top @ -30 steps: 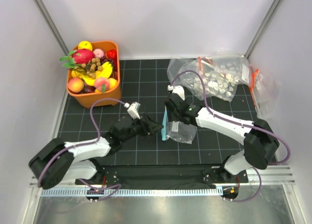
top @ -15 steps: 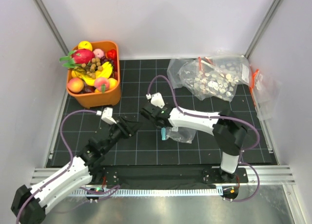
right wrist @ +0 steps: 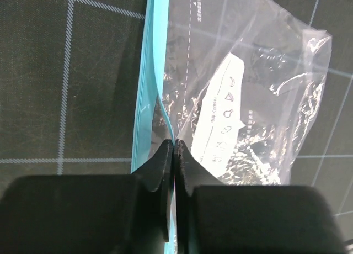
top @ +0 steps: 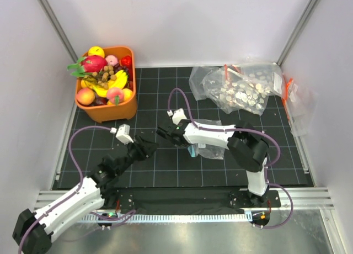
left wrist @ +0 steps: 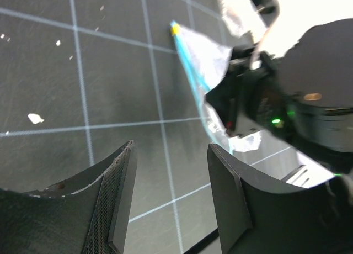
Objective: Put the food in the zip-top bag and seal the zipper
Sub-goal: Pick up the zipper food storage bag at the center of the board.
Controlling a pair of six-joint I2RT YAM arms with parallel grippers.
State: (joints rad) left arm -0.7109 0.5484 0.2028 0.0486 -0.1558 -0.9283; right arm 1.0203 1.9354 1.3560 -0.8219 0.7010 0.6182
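The zip-top bag (right wrist: 242, 88) lies flat on the black gridded mat, clear, with a white label inside. Its teal zipper (right wrist: 144, 99) runs along the left edge. My right gripper (right wrist: 175, 146) points down at it and is shut on one lip of the zipper, which lifts off the other. From above, the right gripper (top: 185, 143) sits at the bag's (top: 209, 146) left edge. My left gripper (top: 147, 146) hovers open and empty just left of it, its fingers (left wrist: 118, 193) facing the bag (left wrist: 204, 52). The food stays in the orange basket (top: 107, 113), among it a peach-like fruit (top: 85, 96).
Bigger clear bags (top: 242, 88) with white pieces and red-orange strips lie at the back right. The basket at the back left also holds a banana (top: 117, 80) and a dragon fruit (top: 92, 63). White walls close in the mat on three sides.
My right gripper has closed onto the bag's zipper lip. The left arm pulled back to the left from the bag and is still moving.
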